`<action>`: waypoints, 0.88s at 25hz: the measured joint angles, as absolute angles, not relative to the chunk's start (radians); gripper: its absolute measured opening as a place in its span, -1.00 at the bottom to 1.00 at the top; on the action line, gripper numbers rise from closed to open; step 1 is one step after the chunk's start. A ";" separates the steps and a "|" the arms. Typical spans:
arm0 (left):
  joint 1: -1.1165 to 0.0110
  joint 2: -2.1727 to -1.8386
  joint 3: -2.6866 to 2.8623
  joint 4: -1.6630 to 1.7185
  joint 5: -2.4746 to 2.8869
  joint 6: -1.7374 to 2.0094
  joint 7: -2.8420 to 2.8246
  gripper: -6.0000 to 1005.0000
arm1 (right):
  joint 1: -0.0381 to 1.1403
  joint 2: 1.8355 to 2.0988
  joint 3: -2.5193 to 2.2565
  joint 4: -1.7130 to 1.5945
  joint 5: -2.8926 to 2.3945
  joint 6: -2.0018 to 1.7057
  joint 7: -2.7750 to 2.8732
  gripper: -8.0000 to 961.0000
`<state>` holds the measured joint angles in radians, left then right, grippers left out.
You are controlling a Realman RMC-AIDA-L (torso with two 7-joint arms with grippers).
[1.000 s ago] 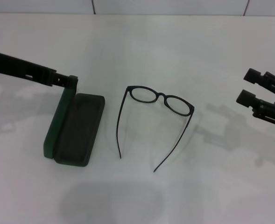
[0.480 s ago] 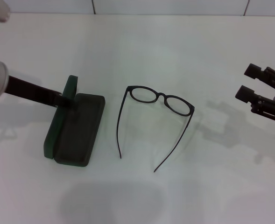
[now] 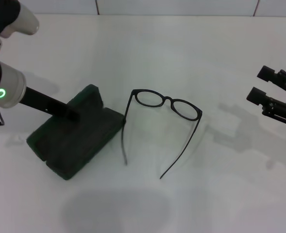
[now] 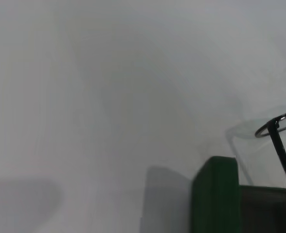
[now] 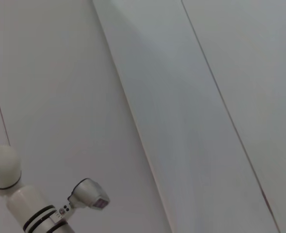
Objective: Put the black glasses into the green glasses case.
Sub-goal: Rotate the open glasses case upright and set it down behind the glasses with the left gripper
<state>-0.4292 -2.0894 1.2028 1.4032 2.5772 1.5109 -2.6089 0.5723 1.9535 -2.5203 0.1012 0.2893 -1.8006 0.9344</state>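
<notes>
The green glasses case [image 3: 75,138] had swung round on the worktop [image 3: 181,58] — open under the left tool [image 3: 74,116], grip unclear. The black glasses [image 3: 164,104] lay untouched just beside it; the right tool [image 3: 261,85], fingers apart, waited well off.

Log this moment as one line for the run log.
left gripper: on open green case | black glasses: on table beside case, not inside | right gripper: open, off to side

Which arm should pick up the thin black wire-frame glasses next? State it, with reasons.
Probably the right. The right claw hangs free with its jaws apart, on the side of the black wire-frame glasses. The left claw is busy at the dark green hard-shell glasses case.
</notes>
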 joint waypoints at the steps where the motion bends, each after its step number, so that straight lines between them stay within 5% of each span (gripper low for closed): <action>1: -0.432 -2.089 1.202 1.404 2.577 1.511 -2.609 -0.30 | 0.570 1.954 -2.520 0.101 0.290 -1.800 0.933 0.75; 9: -0.430 -2.087 1.197 1.452 2.579 1.510 -2.609 -0.59 | 0.568 1.957 -2.520 0.101 0.294 -1.799 0.923 0.74; 22: -0.475 -2.088 1.229 1.644 2.656 1.463 -2.516 -0.60 | 0.572 1.958 -2.520 0.098 0.311 -1.800 0.923 0.74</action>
